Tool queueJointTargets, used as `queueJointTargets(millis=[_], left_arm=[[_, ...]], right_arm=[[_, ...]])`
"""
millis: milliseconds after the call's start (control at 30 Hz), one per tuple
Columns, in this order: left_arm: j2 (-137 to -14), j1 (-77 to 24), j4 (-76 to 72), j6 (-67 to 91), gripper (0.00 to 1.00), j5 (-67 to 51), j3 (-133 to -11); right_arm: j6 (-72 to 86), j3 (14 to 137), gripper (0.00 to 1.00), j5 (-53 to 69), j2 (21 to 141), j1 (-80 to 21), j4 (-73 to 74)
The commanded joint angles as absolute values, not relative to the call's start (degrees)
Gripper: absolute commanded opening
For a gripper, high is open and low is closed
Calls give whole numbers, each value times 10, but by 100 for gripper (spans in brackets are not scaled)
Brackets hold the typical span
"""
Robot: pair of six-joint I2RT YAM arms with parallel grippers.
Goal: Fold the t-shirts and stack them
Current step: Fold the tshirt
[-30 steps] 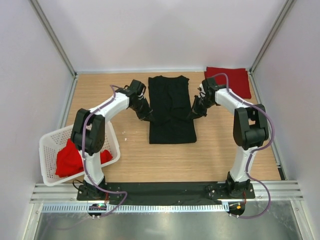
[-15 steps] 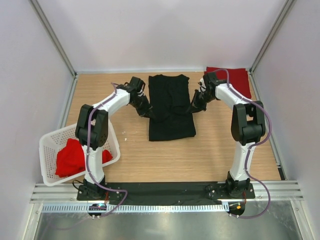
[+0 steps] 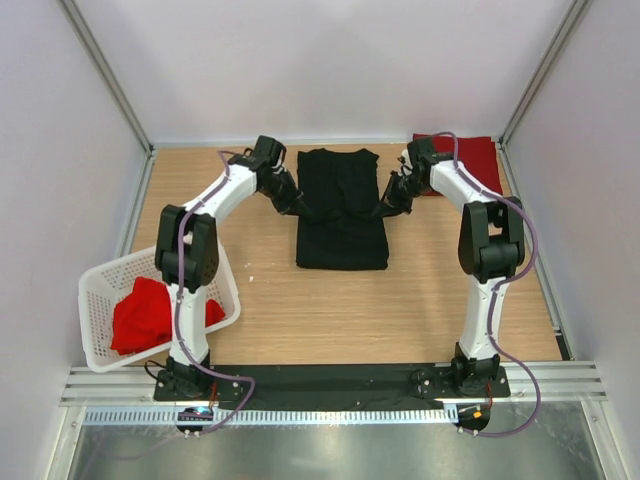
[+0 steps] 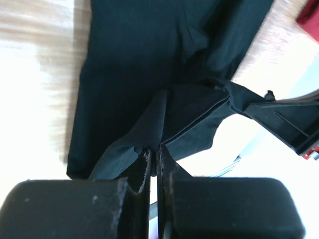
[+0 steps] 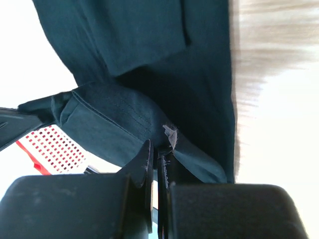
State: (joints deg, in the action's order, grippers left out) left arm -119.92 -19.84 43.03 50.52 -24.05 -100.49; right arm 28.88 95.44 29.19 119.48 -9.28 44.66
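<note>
Currently, the task is judged to be at an intermediate stage. One folded red t-shirt [image 3: 478, 160] is laid flat at the upper right of the top view, against the far edge of the worktop [image 3: 300, 320]. This item is regarded as finished and as the base of the stack.

The black t-shirt [image 3: 342, 240] is spread at the upper centre of the frame, narrowed to a long strip, so its side folds appear to be done. Its lengthwise fold is in hand. The left claw [image 3: 300, 208] is pressed together on a raised ply at the shirt's left edge. The right claw [image 3: 385, 208] is pinched likewise on the right edge. In both wrist views a lifted flap of black cloth is seen clamped between the closed fingers, with the rest of the garment flat beneath.

A crumpled red t-shirt [image 3: 140, 318] is left in the basket [image 3: 100, 300] at the lower left. Whether more than one shirt is held there cannot be told. Completion of the black fold, its transfer to the stack, and the handling of the basket contents are left to be done.

Compared with one second earlier, both claws have been shifted toward the top of the frame. The lower edge of the black t-shirt has been drawn upward with them, and the visible strip has been shortened. The red items and the basket are unchanged.
</note>
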Motion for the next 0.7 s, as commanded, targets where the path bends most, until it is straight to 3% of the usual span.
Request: queueJointTargets(millis=[0, 267, 367, 533, 567, 667], left_arm=[[-1230, -191, 437, 501, 0, -268, -1034], [-1278, -185, 437, 497, 0, -278, -1063], [-1284, -183, 437, 493, 5, -279, -1074], [-1263, -178, 463, 463, 44, -246, -1087], [-1253, -178, 474, 443, 54, -213, -1087], [-1205, -175, 511, 402, 65, -158, -1078]], right_arm=[[300, 991, 1, 315, 1220, -86, 447], [303, 1012, 2, 320, 1249, -77, 448], [301, 1017, 3, 326, 1259, -73, 446], [282, 1046, 22, 328, 1262, -65, 463], [275, 1056, 30, 317, 1258, -64, 469], [245, 1072, 44, 272, 1234, -63, 504]])
